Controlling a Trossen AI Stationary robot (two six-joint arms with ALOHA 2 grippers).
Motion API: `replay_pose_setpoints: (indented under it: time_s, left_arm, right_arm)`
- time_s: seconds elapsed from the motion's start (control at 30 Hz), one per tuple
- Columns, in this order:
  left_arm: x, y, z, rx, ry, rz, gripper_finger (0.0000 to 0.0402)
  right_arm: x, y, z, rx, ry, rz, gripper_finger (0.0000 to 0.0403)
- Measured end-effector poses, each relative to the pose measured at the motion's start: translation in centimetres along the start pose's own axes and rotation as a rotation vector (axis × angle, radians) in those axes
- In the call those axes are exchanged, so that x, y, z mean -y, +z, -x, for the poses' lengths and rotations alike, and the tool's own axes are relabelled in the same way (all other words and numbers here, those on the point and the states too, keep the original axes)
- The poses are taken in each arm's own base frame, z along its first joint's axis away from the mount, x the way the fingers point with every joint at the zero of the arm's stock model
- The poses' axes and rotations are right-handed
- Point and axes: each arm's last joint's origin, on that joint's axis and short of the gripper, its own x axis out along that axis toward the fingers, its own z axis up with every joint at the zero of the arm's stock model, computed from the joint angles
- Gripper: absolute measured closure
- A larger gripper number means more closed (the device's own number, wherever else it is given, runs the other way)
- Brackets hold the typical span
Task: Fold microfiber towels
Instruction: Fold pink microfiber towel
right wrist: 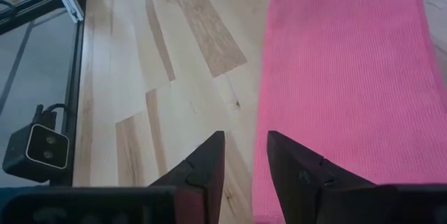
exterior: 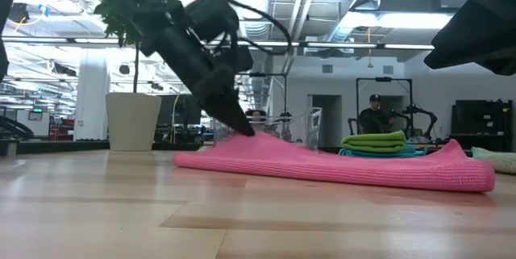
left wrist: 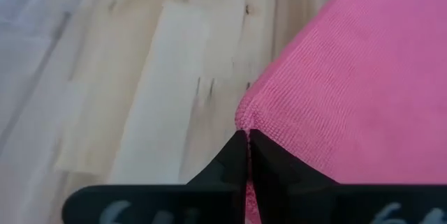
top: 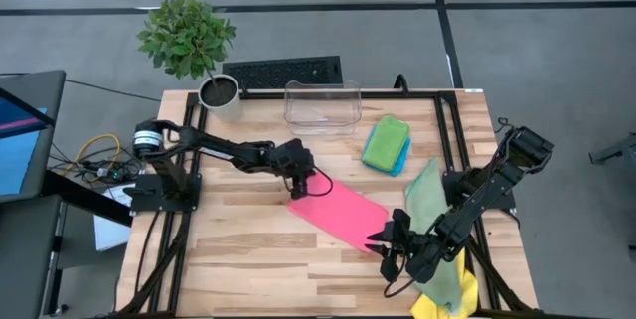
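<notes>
Pink towel (top: 338,212) lies flat mid-table, already a strip. Right gripper (top: 390,244) at its near end, jaws apart, holding nothing. Left gripper (top: 299,188) pinches the far corner, clenched. Soft, limp, light cloth: take corners. Folded green towel (top: 385,141) beyond.

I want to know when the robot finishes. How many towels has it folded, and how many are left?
Two look done: the green towel sits folded on the blue towel. The pink towel is in hand, lying folded once: the left gripper is shut on one corner, and the right gripper is open at its opposite end. The sage towel and yellow towel still wait unfolded.
</notes>
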Motion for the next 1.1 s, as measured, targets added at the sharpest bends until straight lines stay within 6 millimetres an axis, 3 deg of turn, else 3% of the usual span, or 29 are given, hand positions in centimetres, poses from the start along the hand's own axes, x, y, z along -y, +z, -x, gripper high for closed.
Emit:
replay_pose_setpoints:
  time_s: [0.1, 0.33, 0.57, 0.83, 1.1]
  left_arm:
    - [0.4, 0.2, 0.9, -0.015, 0.044, 0.006, 0.0401]
    - [0.8, -0.5, 0.6, -0.067, 0.154, 0.011, 0.0401]
    - [1.2, -1.3, 0.8, -0.117, 0.203, 0.245, 0.0401]
    - [5.2, -1.7, 1.7, -0.091, 0.266, 0.246, 0.0401]
    - [7.0, -3.0, 2.3, -0.142, 0.346, 0.235, 0.0401]
  right_arm:
    - [0.0, 0.0, 0.0, -0.001, -0.002, 0.002, 0.0269]
    - [0.0, 0.0, 0.0, -0.001, -0.002, 0.002, 0.0269]
    - [0.2, 0.2, -0.7, 0.021, -0.027, -0.062, 0.0269]
    - [2.2, 0.9, -3.9, -0.026, -0.123, -0.09, 0.0269]
    - [4.3, 2.3, -5.2, -0.068, -0.206, -0.138, 0.0269]
